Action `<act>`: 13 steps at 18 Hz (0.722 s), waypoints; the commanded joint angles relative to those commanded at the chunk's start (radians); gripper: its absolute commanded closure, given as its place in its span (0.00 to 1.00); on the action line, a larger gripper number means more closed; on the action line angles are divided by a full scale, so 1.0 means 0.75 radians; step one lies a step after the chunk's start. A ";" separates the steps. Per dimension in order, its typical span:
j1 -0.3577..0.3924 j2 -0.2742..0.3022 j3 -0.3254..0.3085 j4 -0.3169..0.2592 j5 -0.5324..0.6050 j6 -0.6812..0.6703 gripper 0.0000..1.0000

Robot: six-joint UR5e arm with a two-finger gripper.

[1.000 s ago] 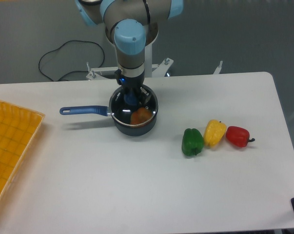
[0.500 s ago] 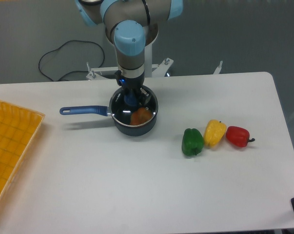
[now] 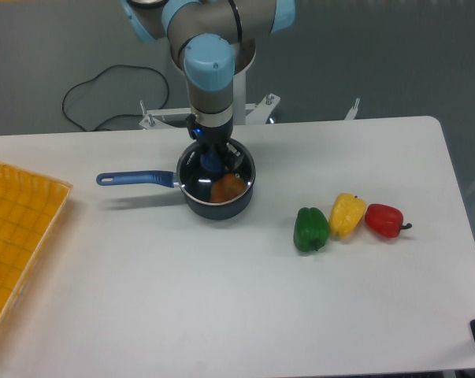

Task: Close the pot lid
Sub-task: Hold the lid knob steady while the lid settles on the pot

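Blue pot, one, sits under its one glass lid, gripper pinching the knob; three peppers lie right; no writing is legible.

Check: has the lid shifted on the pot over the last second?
No. The lid sits on the pot as before, same offset from the green pepper.
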 joint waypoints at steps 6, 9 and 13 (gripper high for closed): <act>-0.002 -0.002 -0.002 0.002 0.004 0.000 0.57; -0.002 -0.002 -0.002 0.004 0.006 0.000 0.57; -0.002 -0.006 -0.002 0.004 0.006 0.000 0.53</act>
